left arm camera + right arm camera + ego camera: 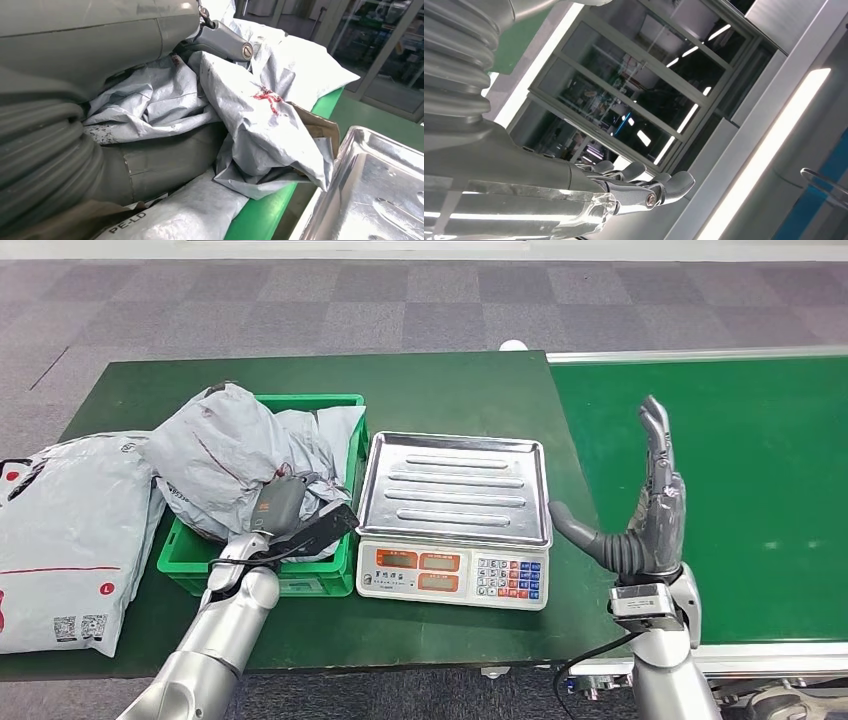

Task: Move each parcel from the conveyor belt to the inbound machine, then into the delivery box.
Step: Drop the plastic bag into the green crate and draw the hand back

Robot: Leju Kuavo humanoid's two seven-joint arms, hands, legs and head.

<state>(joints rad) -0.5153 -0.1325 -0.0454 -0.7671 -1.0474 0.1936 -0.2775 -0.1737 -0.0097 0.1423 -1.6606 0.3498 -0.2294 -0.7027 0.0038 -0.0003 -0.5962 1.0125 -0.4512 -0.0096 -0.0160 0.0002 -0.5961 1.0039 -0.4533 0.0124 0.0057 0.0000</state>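
the left hand (285, 512) holds a grey bag (235, 455) over the green box (345, 575), so this looks like the drop-in step. next it should let go. the right hand (645, 515) is spread wide, holding nothing, above the belt (760, 480).

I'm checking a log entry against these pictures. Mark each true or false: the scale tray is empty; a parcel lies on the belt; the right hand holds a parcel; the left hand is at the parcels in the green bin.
1. The scale tray is empty: true.
2. A parcel lies on the belt: false, the visible belt is bare.
3. The right hand holds a parcel: false, it is raised, open and empty.
4. The left hand is at the parcels in the green bin: true.
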